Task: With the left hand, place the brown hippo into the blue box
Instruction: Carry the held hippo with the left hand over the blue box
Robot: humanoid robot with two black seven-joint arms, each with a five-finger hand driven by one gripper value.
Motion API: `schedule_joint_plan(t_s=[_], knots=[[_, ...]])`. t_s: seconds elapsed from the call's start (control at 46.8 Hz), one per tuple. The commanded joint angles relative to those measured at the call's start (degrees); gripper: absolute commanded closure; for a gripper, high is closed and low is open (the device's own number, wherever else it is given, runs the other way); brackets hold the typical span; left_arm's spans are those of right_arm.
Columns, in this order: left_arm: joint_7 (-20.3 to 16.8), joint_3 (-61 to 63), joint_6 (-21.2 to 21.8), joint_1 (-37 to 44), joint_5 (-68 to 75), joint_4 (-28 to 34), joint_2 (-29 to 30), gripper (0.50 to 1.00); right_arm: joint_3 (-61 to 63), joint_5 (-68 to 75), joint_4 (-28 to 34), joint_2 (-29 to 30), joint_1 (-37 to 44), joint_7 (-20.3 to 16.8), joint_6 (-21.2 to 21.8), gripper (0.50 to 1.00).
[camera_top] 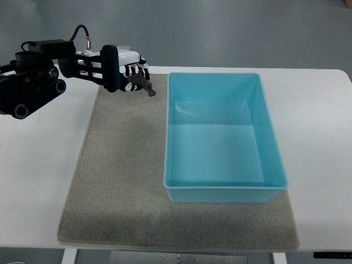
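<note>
Top view looks steeply down on a white desk spread with a rectangular grey-beige felt mat. On the right half of that mat sits a rectangular light-blue plastic box, open-topped and with nothing in it, its long sides running from the desk's far edge toward the near edge.

The left arm comes in from the picture's left edge near the far left corner of the desk, a black jointed limb with a cable looping over it. Its black-and-white fingered left hand sits over the far left corner of the mat, just beside the box's far left corner. The fingers are curled around a small brown toy hippo, of which only a dark brown end pokes out below and to the right of the fingers; the rest is hidden by the hand. I judge this a closed grasp on the toy, though whether the hippo is lifted clear of the mat or resting on it cannot be told from this angle.

The hand is outside the box wall, so the hippo is not yet in the box. The grip near the mat's corner leaves a short sideways path over the rim into the open interior, which looks wide enough to make the drop forgiving.

The right arm does not show.
</note>
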Motion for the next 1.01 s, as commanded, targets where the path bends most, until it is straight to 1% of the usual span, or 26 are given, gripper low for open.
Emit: schedule_joint_plan(t_s=[0.0,0.193,0.364,0.471,0.684,0.984], knots=[[0.0,-0.2,0.2,-1.6,-0.9,-0.1,0.0,1.0,0.0,0.0,0.0,0.0,0.0,0.0,0.0,0.564],[-0.1,-0.2,0.4,-3.2,-1.6,-0.5,-0.1,1.0,0.0,0.0,0.0,0.0,0.0,0.0,0.0,0.564],[-0.1,-0.4,0.5,-3.3,-1.6,-2.0,-0.3,1.0,0.0,0.0,0.0,0.0,0.0,0.0,0.0,0.564],[-0.1,-0.6,0.6,-3.4,-1.7,-3.5,-1.8,1.0,0.0,0.1,0.0,0.0,0.0,0.0,0.0,0.564],[-0.1,-1.7,0.7,-3.1,-2.5,-9.2,-2.2,1.0,0.0,0.0,0.0,0.0,0.0,0.0,0.0,0.564],[0.0,-1.6,0.7,-2.4,-2.5,-12.0,-4.8,1.0,0.0,0.0,0.0,0.0,0.0,0.0,0.0,0.564]])
